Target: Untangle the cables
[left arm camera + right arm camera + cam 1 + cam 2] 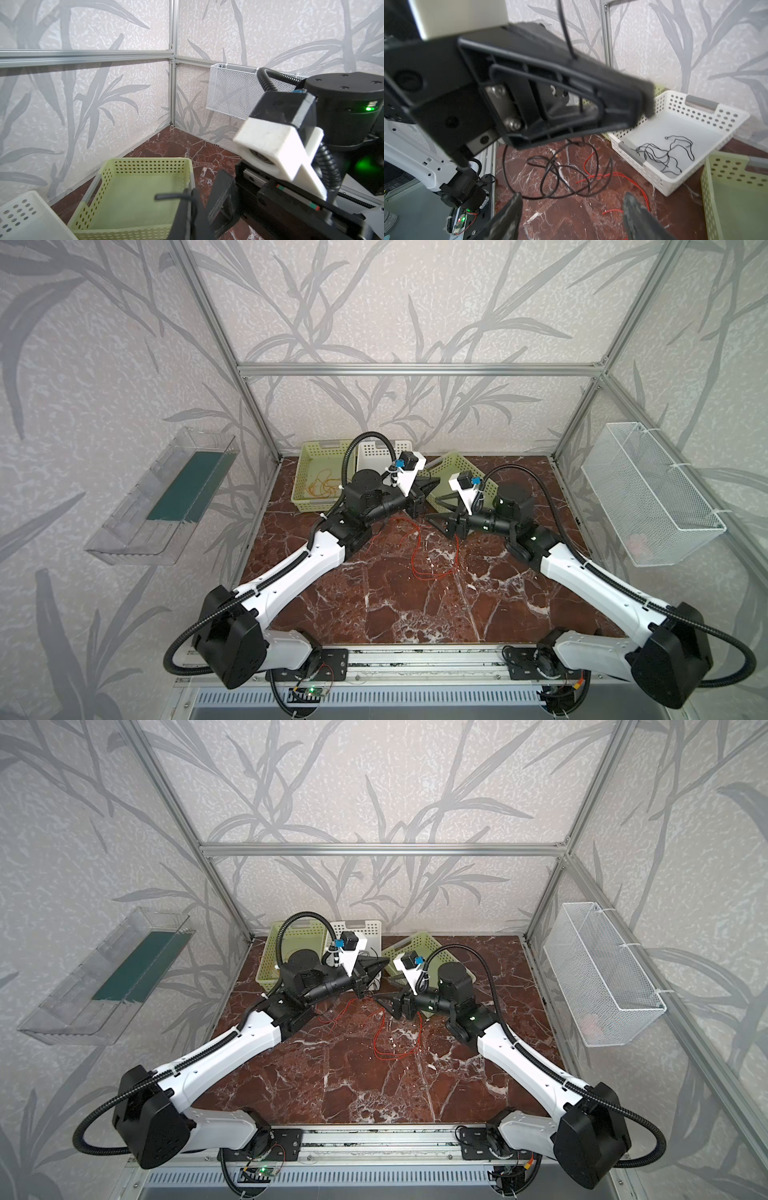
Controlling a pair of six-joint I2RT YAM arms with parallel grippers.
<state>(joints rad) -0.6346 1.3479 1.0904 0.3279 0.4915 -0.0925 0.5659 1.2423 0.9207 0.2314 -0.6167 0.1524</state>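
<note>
In both top views your left jaws sit pressed together above the back middle of the counter [374, 605] [332, 1085]. Their tips point toward the right jaws, which stand spread wide just beside them with nothing between. The red cable [432, 549] [395, 1036] lies loose on the marble, below and in front of both. In a top view you can see the orange cable [320, 487] coiled inside the left green basket [322, 445]. That basket stands next to the white basket [376, 448], and the tilted green basket [455, 458] sits behind the right wrist.

From the left wrist, your left jaws are closed. A short end of the black cable [168, 196] sticks out beside them, in front of the tilted green basket [145, 164].

From the right wrist, the fingers [508, 216] of your right jaws are far apart and grip nothing. The left jaws fill the frame, clamped on the black cable [566, 39]. It runs up out of them and hangs in loops above the counter, crossing the red cable [612, 176]. More black strands [662, 153] lie in the white basket [675, 108].
</note>
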